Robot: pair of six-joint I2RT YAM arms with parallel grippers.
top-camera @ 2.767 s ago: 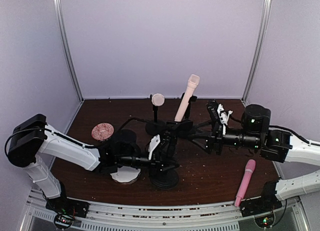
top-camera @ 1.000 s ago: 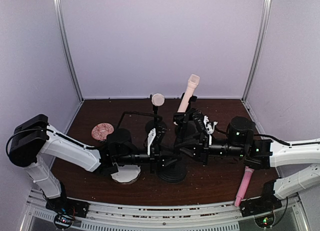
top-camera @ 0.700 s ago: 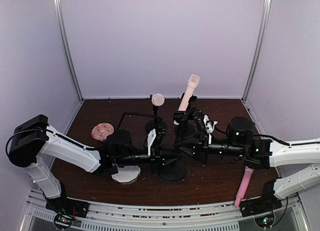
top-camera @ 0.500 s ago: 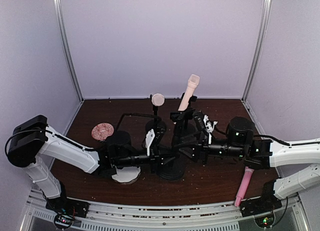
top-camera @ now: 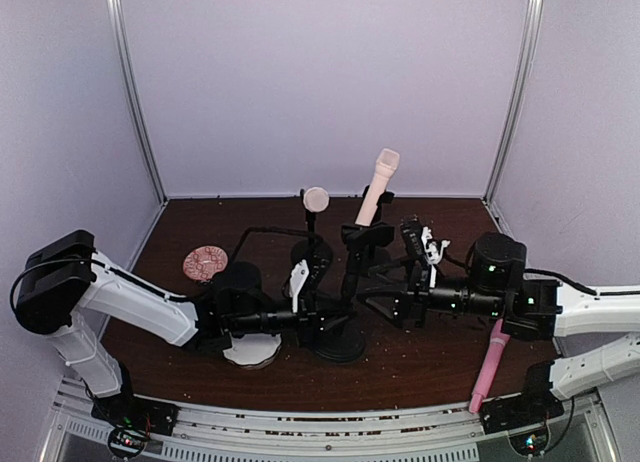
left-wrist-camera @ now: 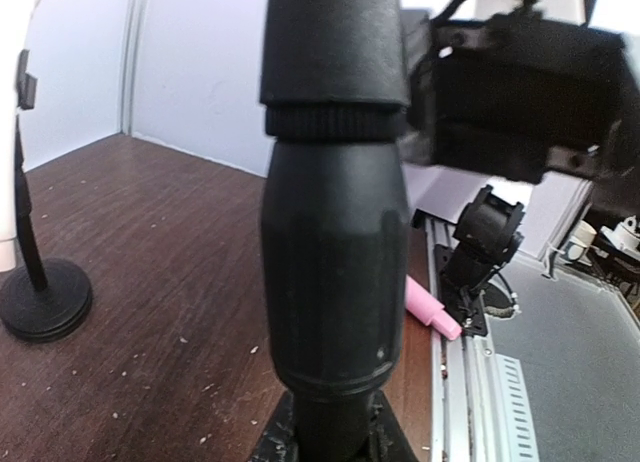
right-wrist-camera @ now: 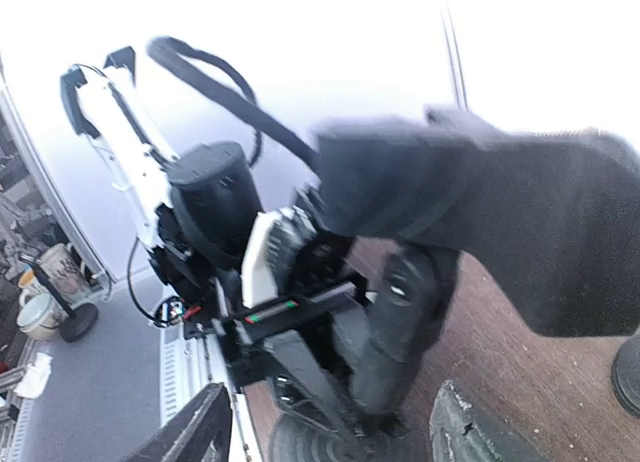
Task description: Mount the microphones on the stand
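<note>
From above: two pale cream plastic microphones (top-camera: 380, 182) sit clipped beyond my fingers. The pink plastic microphone (top-camera: 489, 364) lies on the dark wooden worktop (top-camera: 200, 222) near my right arm's base, not yet attached.

Left wrist: my left fingers (top-camera: 320, 317) are clenched on the black stand post (left-wrist-camera: 335, 282).

Right wrist: my right fingers are spread, grasping nothing.

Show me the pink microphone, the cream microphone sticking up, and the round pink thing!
pink microphone (top-camera: 489, 370): top external view, middle of its handle.
cream microphone (top-camera: 374, 189): top external view, upper handle, just below the head.
round pink disc (top-camera: 205, 263): top external view, its centre.
</note>
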